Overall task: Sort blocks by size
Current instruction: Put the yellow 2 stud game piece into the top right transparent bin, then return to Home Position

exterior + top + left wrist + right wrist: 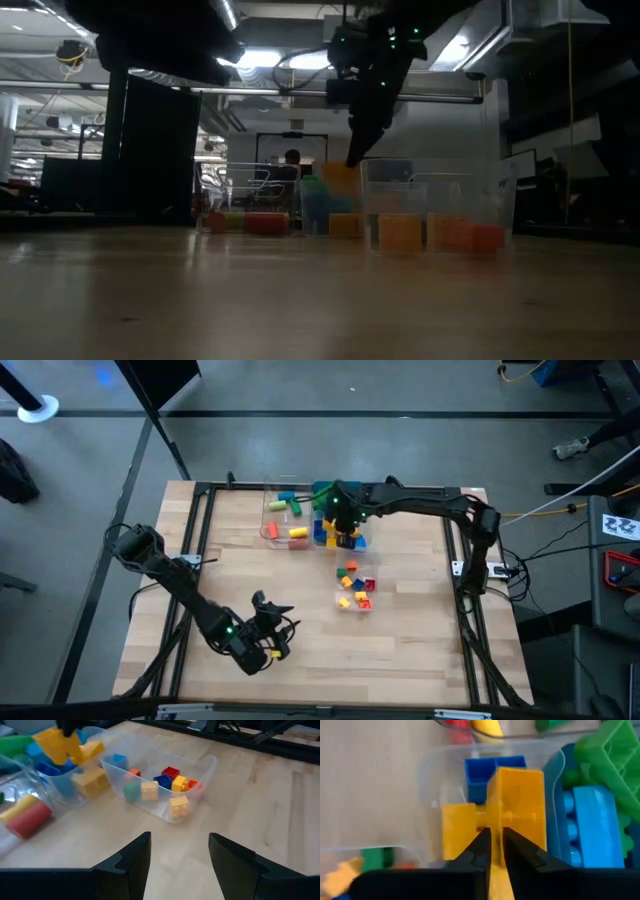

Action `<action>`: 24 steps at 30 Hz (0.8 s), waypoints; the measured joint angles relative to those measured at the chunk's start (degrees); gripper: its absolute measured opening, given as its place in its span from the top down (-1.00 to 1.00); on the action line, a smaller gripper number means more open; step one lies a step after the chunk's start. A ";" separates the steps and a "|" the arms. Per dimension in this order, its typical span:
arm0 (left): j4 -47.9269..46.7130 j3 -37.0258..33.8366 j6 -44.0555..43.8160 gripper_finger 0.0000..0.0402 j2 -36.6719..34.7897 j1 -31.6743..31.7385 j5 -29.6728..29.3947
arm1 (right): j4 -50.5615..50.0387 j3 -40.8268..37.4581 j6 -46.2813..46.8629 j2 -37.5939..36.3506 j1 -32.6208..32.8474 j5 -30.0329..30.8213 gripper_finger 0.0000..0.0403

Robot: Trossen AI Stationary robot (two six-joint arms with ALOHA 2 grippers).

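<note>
Right gripper (492, 847): over the middle tub, fingers pinched on the edge of a yellow block (515, 805), which hangs between the tips, above the tub's contents.
Directly under it: middle tub (322, 540), clear plastic, holding a blue block (487, 770) and another yellow block (457, 827).
Just beside it, on the tray side: teal-blue tray (555, 805) with a big green block (610, 755) and a light blue block (595, 827).
Beyond the middle tub, away from the tray: far tub (285, 515) with long green, yellow and red blocks.
Nearer the table's front: small-block tub (165, 785), packed with little yellow, red, blue and green cubes.
Left gripper (179, 857): well apart from the action, raised over bare table (400, 650) at the front-left, fingers spread, nothing between them.
</note>
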 joint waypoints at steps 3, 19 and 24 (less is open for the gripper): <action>0.13 0.00 1.00 0.08 0.00 1.73 -0.86 | -0.07 0.00 -2.57 0.51 0.16 2.47 0.64; 9.50 -0.02 36.78 0.08 -13.86 22.38 13.57 | -16.16 16.78 -4.09 -0.15 0.52 3.68 0.44; 8.60 0.02 42.47 0.08 -20.65 28.61 22.57 | -17.41 18.78 -4.09 -2.00 0.46 2.54 0.44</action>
